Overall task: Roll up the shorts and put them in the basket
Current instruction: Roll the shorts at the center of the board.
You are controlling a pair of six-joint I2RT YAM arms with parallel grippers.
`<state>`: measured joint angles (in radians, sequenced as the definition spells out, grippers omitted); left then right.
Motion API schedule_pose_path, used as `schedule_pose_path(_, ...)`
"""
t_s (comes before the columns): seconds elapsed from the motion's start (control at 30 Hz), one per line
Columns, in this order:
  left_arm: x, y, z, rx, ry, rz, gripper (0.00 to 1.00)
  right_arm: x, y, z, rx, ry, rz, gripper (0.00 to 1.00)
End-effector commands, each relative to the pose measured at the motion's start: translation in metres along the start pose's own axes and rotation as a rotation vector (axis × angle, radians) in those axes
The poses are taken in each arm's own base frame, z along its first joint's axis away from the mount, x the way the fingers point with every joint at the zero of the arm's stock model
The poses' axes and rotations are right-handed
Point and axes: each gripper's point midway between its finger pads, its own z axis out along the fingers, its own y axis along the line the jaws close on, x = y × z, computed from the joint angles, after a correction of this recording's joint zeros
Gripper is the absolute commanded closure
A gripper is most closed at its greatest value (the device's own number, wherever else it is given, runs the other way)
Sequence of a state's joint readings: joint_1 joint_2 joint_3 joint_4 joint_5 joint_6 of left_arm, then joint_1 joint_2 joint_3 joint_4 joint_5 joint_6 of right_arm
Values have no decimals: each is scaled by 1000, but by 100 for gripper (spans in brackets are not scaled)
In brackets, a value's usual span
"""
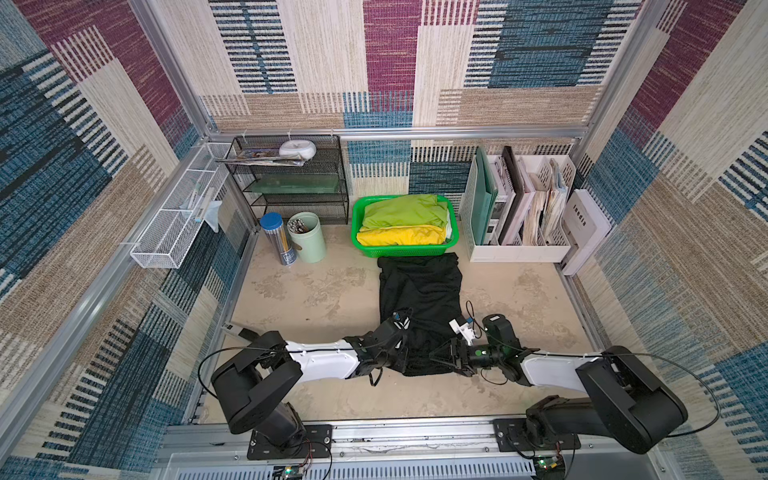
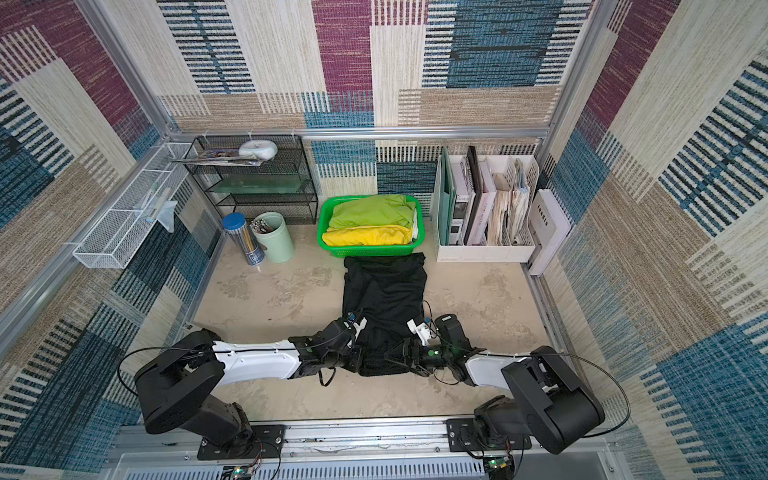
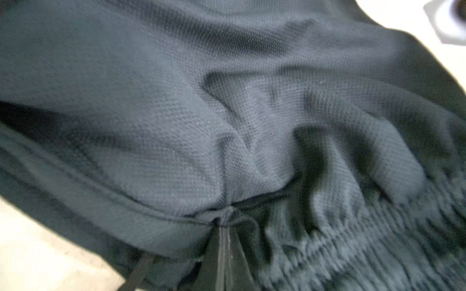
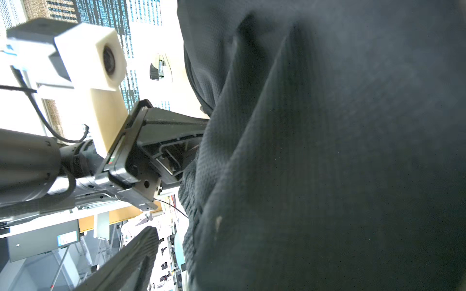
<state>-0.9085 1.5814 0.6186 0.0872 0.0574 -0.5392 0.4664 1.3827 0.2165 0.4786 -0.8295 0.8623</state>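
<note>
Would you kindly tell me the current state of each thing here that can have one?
black mesh shorts: lying flat, folded lengthwise, not yet rolled.
left gripper: jaws shut on the shorts' waistband end.
right gripper: jaws open at the same end.
green plastic basket: filled with folded cloths.
mint-green cylindrical cup: upright, open-topped.
blue-capped clear tube: upright, capped.

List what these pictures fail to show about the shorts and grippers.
- Left gripper fingers: tips buried in the shorts, both top views and right wrist view.
- Right gripper: one finger covered by shorts fabric, right wrist view.
- Drawstring: blurred and cut off by the frame edge, left wrist view.
</note>
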Motion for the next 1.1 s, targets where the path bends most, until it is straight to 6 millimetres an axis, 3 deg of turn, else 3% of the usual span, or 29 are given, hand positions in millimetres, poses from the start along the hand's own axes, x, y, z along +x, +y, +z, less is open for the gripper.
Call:
schedule_pose_path(0.0, 59, 36, -2, -132, 209, -21, 100, 6, -45, 1, 193, -12, 128, 8)
schedule_pose_path(0.23, 64, 37, -4, -124, 212, -14, 100, -8, -40, 8, 185, -12, 87, 26)
schedule_pose_path(0.43, 53, 27, -12, -73, 177, 52, 100, -27, -20, 5, 177, -46, 18, 60)
schedule_pose_path(0.6, 27, 11, -33, -43, 111, 135, 100, -36, -5, 0, 170, -61, -13, 84)
schedule_pose_path(0.7, 4, 0, -55, -24, 30, 193, 79, -40, 4, -2, 153, -72, -24, 99)
schedule_pose_path(0.8, -21, -5, -84, -38, -76, 248, 44, -44, 11, -4, 145, -80, -28, 100)
schedule_pose_path(0.87, -36, -7, -103, -59, -144, 287, 25, -45, 14, -4, 137, -82, -24, 100)
schedule_pose_path(0.97, -52, -14, -124, -78, -215, 378, 19, -48, 19, -4, 119, -92, -7, 100)
schedule_pose_path(1.07, -56, -23, -128, -121, -253, 516, 12, -52, 26, -5, 100, -106, 3, 100)
